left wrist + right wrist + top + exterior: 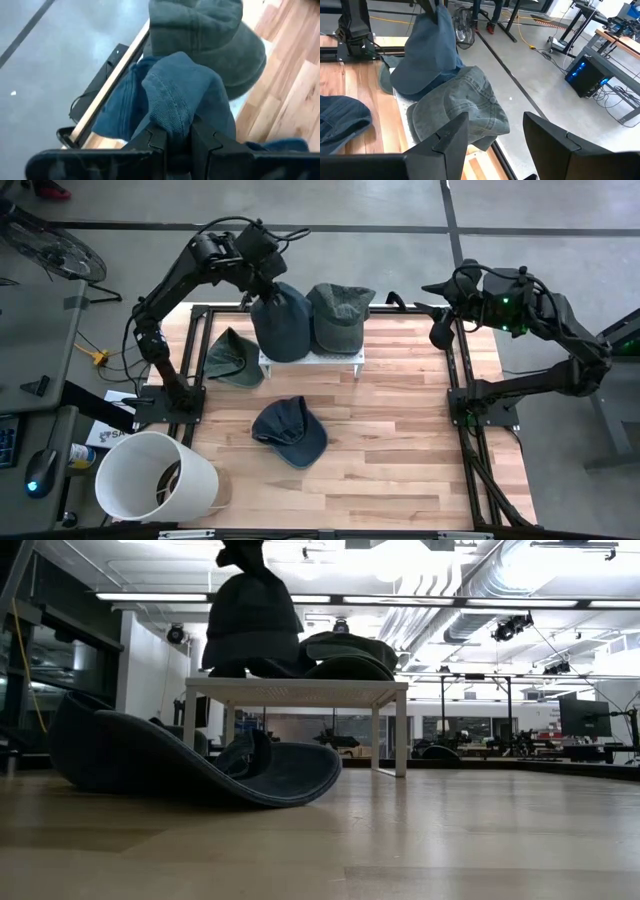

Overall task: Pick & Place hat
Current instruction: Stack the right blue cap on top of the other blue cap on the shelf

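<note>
The blue denim hat [281, 323] hangs limp over the white stand [312, 361], soft, light cloth best taken by a bunched fold at the crown. The left gripper [176, 142] pinches exactly that. The right gripper [492, 132], spread, waits beside the bench [400, 440].

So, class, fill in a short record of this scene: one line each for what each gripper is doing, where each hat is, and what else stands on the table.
left gripper: shut on the blue hat, holding it above the white stand
right gripper: open, empty, at the table's right edge
grey-green hat: lying on the stand
dark blue hat: on the table, in front of the stand
green hat: on the table, left of the stand
white bucket: upright at the near left corner
</note>
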{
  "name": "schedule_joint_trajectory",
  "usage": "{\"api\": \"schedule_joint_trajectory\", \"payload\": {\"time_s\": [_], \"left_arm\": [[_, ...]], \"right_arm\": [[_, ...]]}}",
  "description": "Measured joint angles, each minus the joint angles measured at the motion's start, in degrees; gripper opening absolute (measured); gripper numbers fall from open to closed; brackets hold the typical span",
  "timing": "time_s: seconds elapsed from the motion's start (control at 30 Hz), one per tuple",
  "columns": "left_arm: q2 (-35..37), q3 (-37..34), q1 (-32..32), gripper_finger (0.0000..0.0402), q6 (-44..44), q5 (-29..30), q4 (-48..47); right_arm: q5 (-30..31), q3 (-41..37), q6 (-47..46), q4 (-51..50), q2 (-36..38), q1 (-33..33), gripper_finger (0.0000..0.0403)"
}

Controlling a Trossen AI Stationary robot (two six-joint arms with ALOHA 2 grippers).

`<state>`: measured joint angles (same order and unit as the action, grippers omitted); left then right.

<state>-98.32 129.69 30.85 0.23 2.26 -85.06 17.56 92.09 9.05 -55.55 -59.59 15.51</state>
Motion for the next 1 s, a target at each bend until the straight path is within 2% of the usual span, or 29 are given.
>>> {"api": "schedule_joint_trajectory", "payload": {"time_s": [0.33, 0.63, 1.0], "left_arm": [[-2.2, 0.0, -0.1, 0.0036, 0.9, 0.2, 2.7], [-5.3, 0.0, -0.1, 0.0046, -0.5, 6.8, 3.3], [-7.5, 0.0, -0.1, 0.0057, -0.5, 8.9, 4.2]], "right_arm": [[0.2, 0.0, 0.0, 0.0, 0.0, 0.0, 0.0181], [0.1, 0.0, -1.0, 0.0, 0.0, 0.0, 0.0181], [0.0, 0.0, -2.8, -1.7, 0.0, 0.0, 0.0181]]}}
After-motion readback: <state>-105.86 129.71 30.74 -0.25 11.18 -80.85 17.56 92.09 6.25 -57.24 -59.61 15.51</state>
